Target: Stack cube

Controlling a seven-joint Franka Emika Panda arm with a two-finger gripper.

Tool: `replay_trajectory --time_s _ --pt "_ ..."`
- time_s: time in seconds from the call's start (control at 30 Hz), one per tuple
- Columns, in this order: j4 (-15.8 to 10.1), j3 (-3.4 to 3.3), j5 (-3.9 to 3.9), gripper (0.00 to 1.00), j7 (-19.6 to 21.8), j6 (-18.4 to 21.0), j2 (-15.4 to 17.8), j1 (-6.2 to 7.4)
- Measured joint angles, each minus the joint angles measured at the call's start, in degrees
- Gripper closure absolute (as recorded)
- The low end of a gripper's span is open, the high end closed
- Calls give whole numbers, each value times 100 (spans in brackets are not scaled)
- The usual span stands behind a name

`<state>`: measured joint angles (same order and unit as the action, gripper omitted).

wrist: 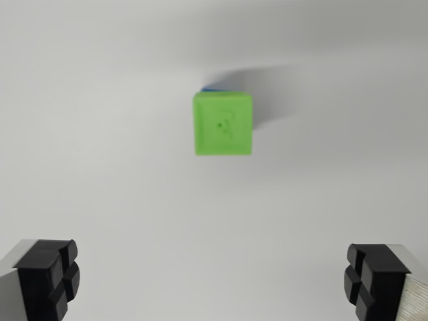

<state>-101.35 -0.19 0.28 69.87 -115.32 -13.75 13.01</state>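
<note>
Nearest the camera, the gripper (212, 281) shows as two black finger pads (48, 275) at the bottom corners of the wrist view, one at the view's left and one at its right. The fingers are spread wide and hold nothing; bare surface fills the gap between them.

Largest in view is the white table (100, 134), plain and matt. No containers appear on it.

Next in size is the green cube (224, 124), resting above the centre of the wrist view and well apart from both pads. Its top face is roughly square, so no long axis is evident; its edges run close to parallel with the frame edges. The picture is slightly blurred, and a faint mark on the top face cannot be read.

Smallest is a sliver of blue (215, 89) at the green cube's far edge. It is judged to be a blue cube lying beneath the green one, in which case the stack is probably already made.

Relation governing any further move: the green cube lies forward of the gripper, near the midline between the pads and slightly toward the view's right.
</note>
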Motion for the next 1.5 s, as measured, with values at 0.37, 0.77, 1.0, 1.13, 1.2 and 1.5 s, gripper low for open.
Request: replay_trajectory --time_s 0.37,0.77,1.0,1.13,1.2,1.5 --pt "293 0 0 0 2 388 89 0" --pt "437 0 0 0 4 563 129 0" --pt "437 0 0 0 4 563 129 0" --pt "437 0 0 0 4 563 129 0" --pt "437 0 0 0 4 563 129 0" --pt "437 0 0 0 4 563 129 0"
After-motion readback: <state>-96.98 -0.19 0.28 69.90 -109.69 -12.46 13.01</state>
